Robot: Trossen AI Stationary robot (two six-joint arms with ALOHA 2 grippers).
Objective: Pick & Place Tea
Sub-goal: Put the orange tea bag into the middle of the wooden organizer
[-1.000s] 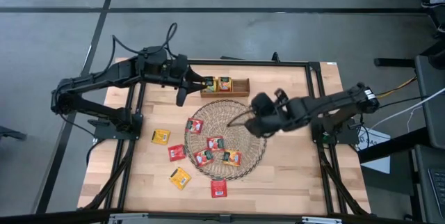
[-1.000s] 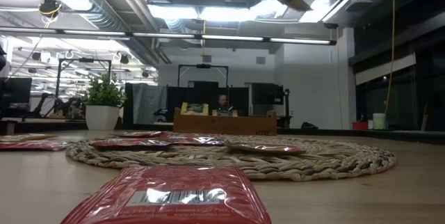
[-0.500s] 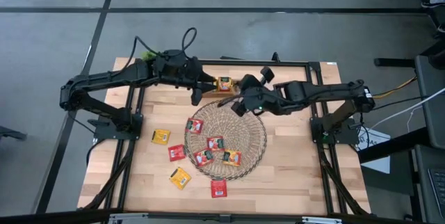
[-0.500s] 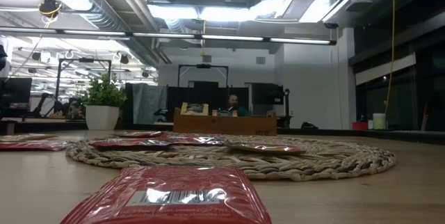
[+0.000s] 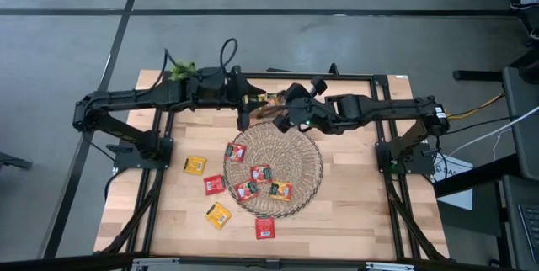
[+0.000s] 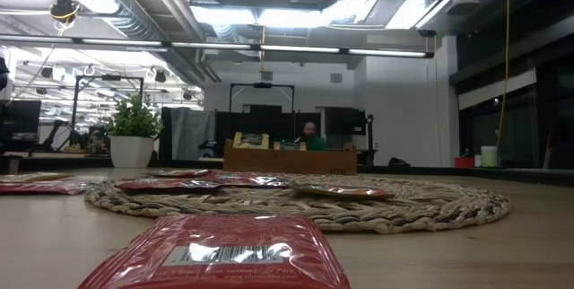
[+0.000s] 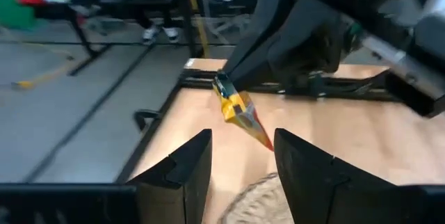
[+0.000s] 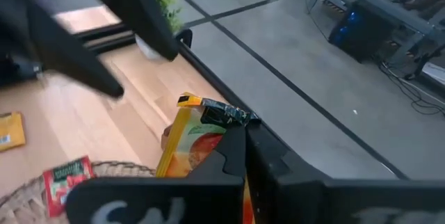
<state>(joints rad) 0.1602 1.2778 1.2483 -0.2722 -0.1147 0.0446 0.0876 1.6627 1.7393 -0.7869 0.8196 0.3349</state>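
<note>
A: What are the fingers doing?

B: The right gripper [image 8: 240,158] has its fingers pressed tight on a yellow-orange tea sachet [image 8: 191,140], which it holds in the air just past the far edge of the wicker mat [image 5: 273,167], over the back of the bench [image 5: 354,212]. The left gripper [image 7: 240,156] has its fingers [image 7: 184,165] spread apart with nothing between them. It points at that same sachet from the other side, and the sachet hangs close in front of the gap, apart from both fingers.

A: And the wooden tray?

B: It should sit by the mat's far edge, but the two arms cover most of it from above, so I can't count what it holds. From table height the tray [image 6: 289,159] shows beyond the mat with a couple of sachets standing in it.

A: What about the rest of the tea?

B: Four sachets lie on the mat: a red one [image 5: 237,151] toward its left, a red one [image 5: 260,172] near the middle, another red one [image 5: 247,190] and an orange one [image 5: 280,191] toward its near edge. Four more lie on the bare bench left of and in front of the mat: a yellow one [image 5: 194,165], a red one [image 5: 213,184], a yellow one [image 5: 218,215] and a red one [image 5: 264,227].

A: So how far along is it?

B: I'd judge it partway. One sachet is in transit near the tray and eight remain to be collected.
</note>
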